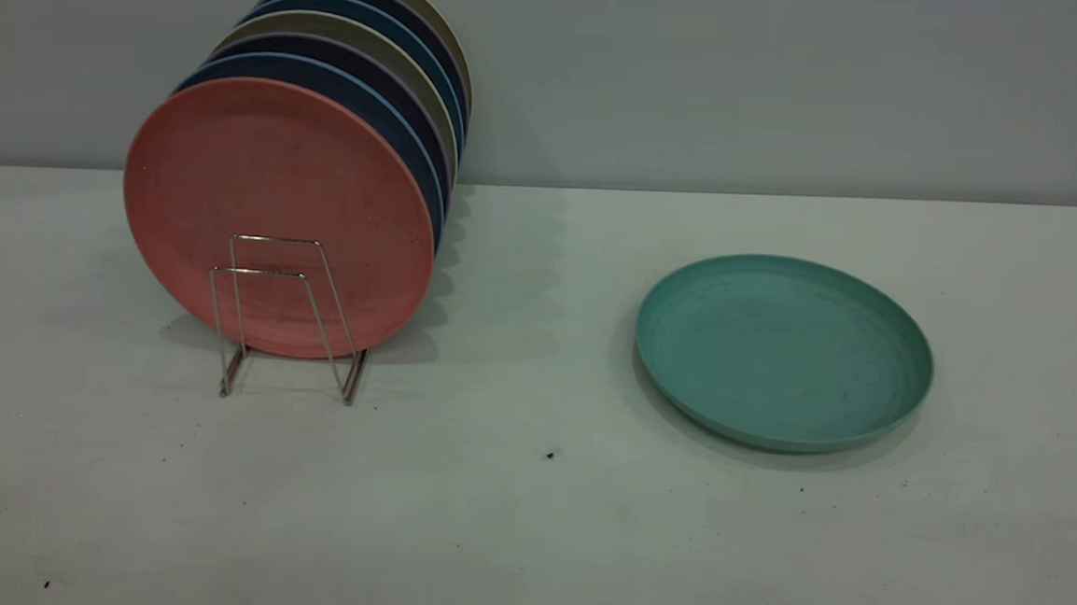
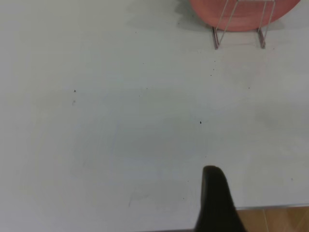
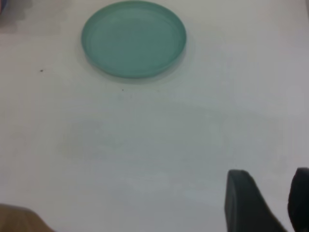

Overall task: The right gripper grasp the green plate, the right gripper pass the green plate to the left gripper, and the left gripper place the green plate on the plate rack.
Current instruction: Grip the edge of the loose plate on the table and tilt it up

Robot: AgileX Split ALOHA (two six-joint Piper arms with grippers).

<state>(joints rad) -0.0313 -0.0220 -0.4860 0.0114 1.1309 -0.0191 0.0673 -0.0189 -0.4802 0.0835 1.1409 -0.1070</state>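
Observation:
The green plate (image 1: 783, 350) lies flat on the white table, right of centre; it also shows far ahead in the right wrist view (image 3: 133, 38). The plate rack (image 1: 285, 315) stands at the left, with two empty wire loops in front of the plates it holds. It shows far off in the left wrist view (image 2: 239, 29). My right gripper (image 3: 270, 181) is open and empty over bare table, well short of the plate. My left gripper (image 2: 263, 203) hangs near the table's front edge, open and empty, with only one finger (image 2: 215, 198) showing. Neither arm shows in the exterior view.
A salmon-pink plate (image 1: 274, 193) stands upright at the front of the rack, with several dark blue, light blue and beige plates (image 1: 376, 59) behind it. A grey wall runs behind the table. Brown floor (image 2: 280, 220) shows past the table's edge.

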